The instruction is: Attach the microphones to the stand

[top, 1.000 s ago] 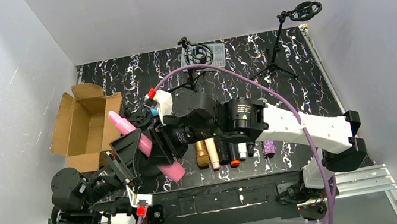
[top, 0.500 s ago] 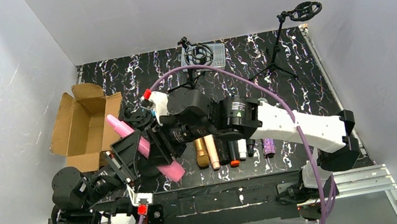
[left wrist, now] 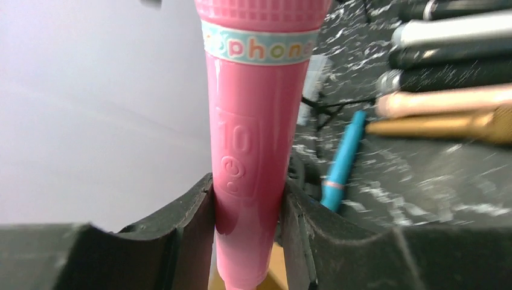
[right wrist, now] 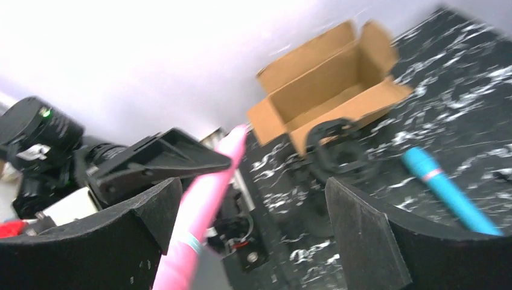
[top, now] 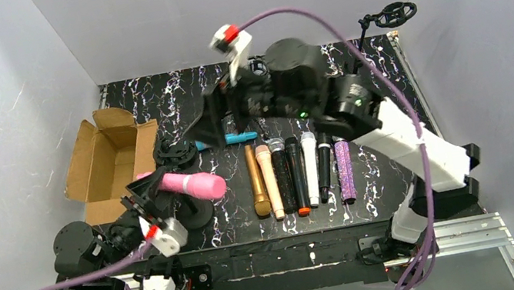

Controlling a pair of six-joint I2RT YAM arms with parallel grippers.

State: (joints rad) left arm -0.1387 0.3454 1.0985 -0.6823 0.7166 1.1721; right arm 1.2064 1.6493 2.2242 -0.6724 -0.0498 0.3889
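My left gripper [top: 149, 209] is shut on the handle of a pink microphone [top: 189, 186], whose head points right, well above the table. In the left wrist view both fingers press the pink microphone [left wrist: 247, 139] at the left gripper [left wrist: 247, 223]. A low black stand [top: 179, 152] sits just behind it. My right gripper [top: 213, 124] hangs open, high over the table's middle, holding nothing. A teal microphone [top: 233, 138] lies beneath it. In the right wrist view the pink microphone [right wrist: 202, 211] crosses in front of the open right gripper [right wrist: 253, 229] without touching it.
Gold [top: 256, 184], peach [top: 270, 180], black [top: 282, 176], white [top: 310, 168] and purple glitter [top: 344, 170] microphones lie in a row at centre. An open cardboard box [top: 105, 165] sits at the left. A tripod stand [top: 393, 14] rises at back right.
My right gripper opened, released the pink microphone and rose toward the back. The left gripper closed on the microphone and swung it down and level, head to the right.
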